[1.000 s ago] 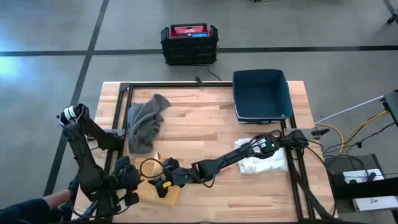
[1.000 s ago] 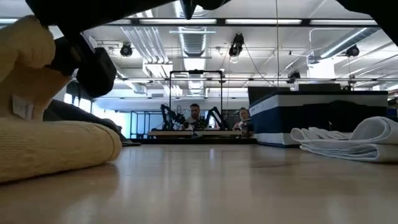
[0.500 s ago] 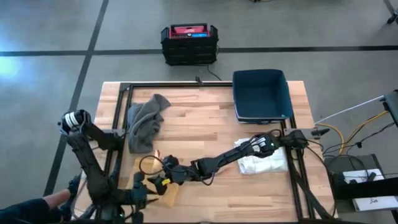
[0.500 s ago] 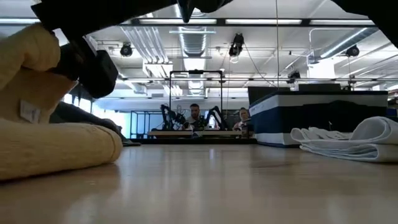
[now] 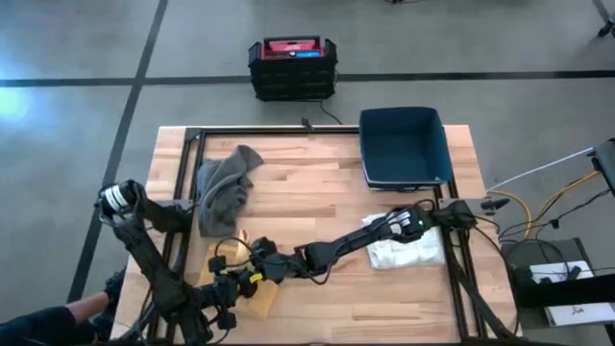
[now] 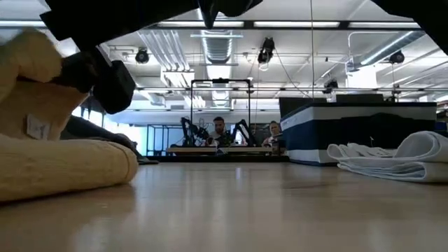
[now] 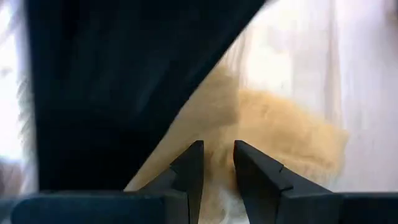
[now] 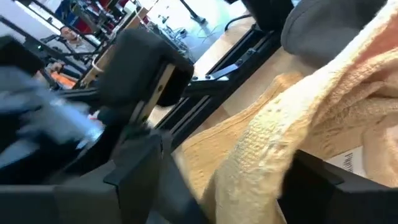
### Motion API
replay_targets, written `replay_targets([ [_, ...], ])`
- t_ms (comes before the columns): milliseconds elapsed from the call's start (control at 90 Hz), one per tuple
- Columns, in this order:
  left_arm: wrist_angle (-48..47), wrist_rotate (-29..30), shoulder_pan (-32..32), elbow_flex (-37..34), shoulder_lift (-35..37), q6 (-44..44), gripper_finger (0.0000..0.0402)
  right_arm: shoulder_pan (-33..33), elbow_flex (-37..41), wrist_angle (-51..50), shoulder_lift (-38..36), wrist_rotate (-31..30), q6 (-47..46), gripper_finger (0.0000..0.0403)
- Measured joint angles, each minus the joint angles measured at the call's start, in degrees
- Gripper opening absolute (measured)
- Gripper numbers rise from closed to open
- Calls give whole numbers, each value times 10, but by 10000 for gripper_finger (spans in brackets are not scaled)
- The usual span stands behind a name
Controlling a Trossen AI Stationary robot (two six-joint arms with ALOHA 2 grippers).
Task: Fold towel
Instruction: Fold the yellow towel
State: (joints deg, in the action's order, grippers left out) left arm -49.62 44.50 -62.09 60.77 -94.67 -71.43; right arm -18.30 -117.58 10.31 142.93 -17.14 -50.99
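Note:
A yellow knit towel (image 5: 259, 298) lies near the table's front left. Part of it is raised off the lower layer, and a white tag (image 6: 36, 127) shows on that raised part. My right gripper (image 5: 247, 277) reaches across from the table's right and is shut on the raised part (image 8: 261, 143). My left gripper (image 5: 226, 302) stands at the towel's near left side. Its fingers are close together, and yellow cloth (image 7: 217, 186) shows through the narrow gap between them. The right arm hides much of the towel in the left wrist view. My right gripper holds a thick bunch of the towel (image 8: 249, 168) between its two fingers, coming level from the table's right. The held part is lifted above the towel's lower layer (image 6: 63, 168), which lies flat on the table. Whether my left gripper has any cloth between its near-shut fingers, and if so which edge or how many layers, I cannot tell.
A crumpled grey towel (image 5: 226, 187) lies at the far left. A folded white towel (image 5: 408, 252) lies at the right, under the right arm. A blue bin (image 5: 405, 146) stands at the far right. Bare wood stretches across the middle. People sit in the room beyond.
My left gripper has swung toward the table's right along the near edge and has closed in on the yellow towel. My right gripper has kept its hold, with the raised part of the towel still lifted.

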Motion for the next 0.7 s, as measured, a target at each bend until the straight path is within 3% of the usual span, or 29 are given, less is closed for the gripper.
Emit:
replay_targets([
  [478, -119, -85, -90, -1, 1, -247, 75, -1, -31, -2, 0, 32, 44, 229],
  [700, -125, -93, -130, 22, 19, -308, 75, -1, -69, -44, 0, 105, 95, 235],
])
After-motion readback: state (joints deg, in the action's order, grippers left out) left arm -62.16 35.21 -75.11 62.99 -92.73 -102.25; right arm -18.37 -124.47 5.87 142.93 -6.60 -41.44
